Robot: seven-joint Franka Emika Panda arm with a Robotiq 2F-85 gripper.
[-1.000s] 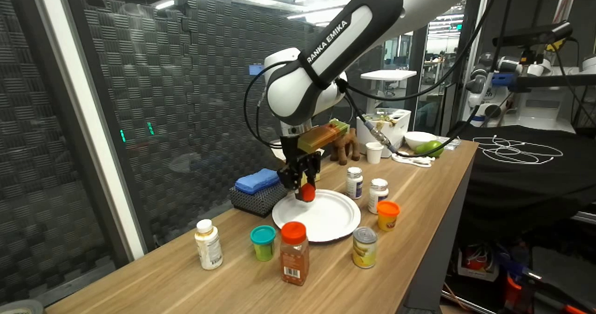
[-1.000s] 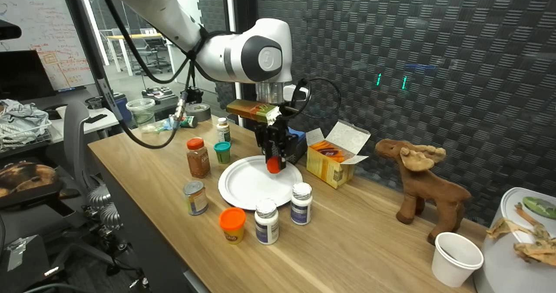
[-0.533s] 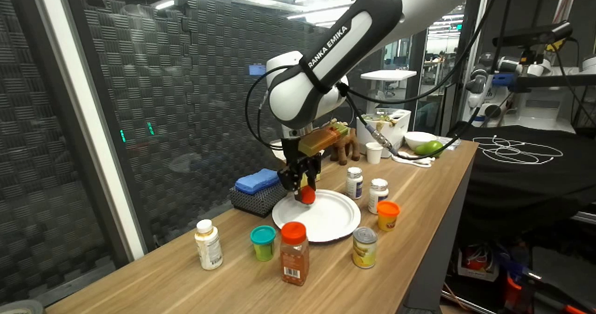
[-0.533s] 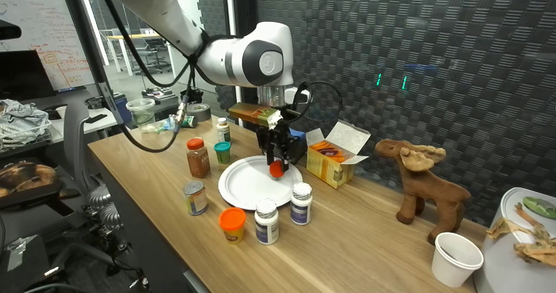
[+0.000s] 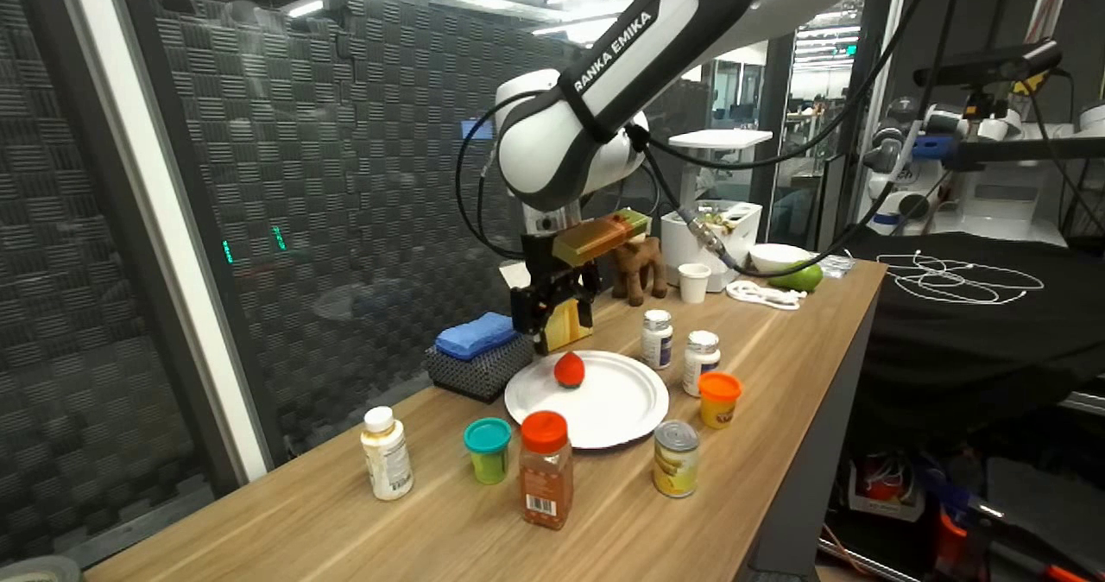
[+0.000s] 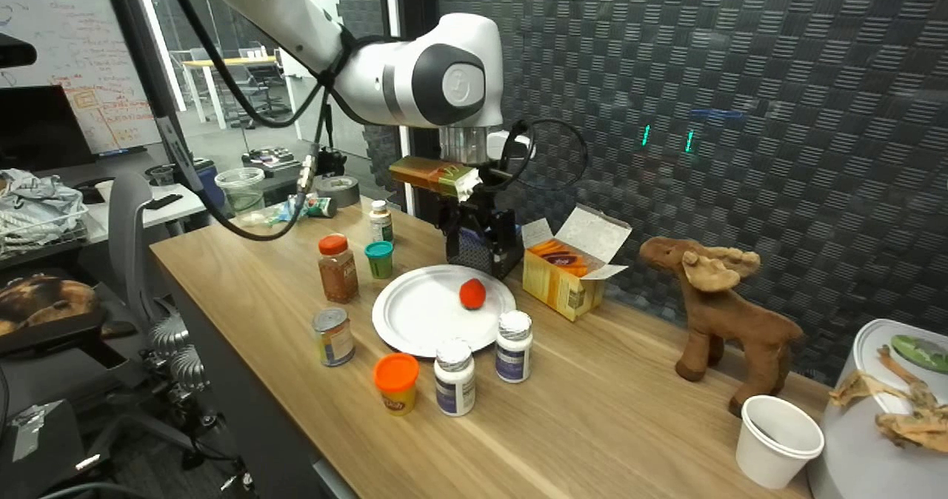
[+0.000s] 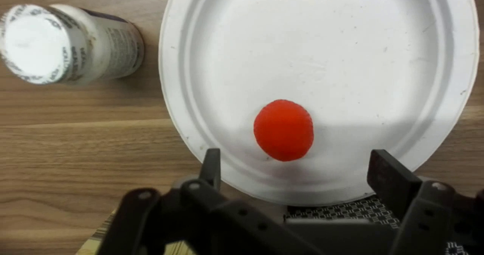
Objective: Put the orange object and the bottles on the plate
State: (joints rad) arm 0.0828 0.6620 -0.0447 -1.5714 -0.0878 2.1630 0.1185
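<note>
The orange object [image 7: 283, 130], a rounded red-orange piece, rests on the white plate [image 7: 317, 50] near its rim. Above it my gripper [image 7: 297, 164] hangs with its jaws wide apart and nothing between them. In both exterior views the fingers are clear of the object. Two white bottles stand on the table beside the plate, a nearer bottle [image 6: 454, 378] and another bottle [image 6: 513, 347]; one bottle [image 7: 75, 45] shows in the wrist view. A third white bottle [image 5: 388, 454] is farther off, near a red-capped jar [image 5: 546, 470].
Around the plate stand a teal-lidded tub [image 5: 489, 452], a can [image 5: 675, 459] and an orange-lidded tub [image 5: 718, 399]. A dark box with a blue cloth [image 5: 476, 336] and an open yellow box [image 6: 566, 273] sit close behind. A toy moose [image 6: 722, 314] and paper cup [image 6: 778, 440] stand farther along.
The gripper was shut on the orange object just above the plate. Its jaws have opened, the object now lies on the plate, and the arm has risen after dipping slightly.
</note>
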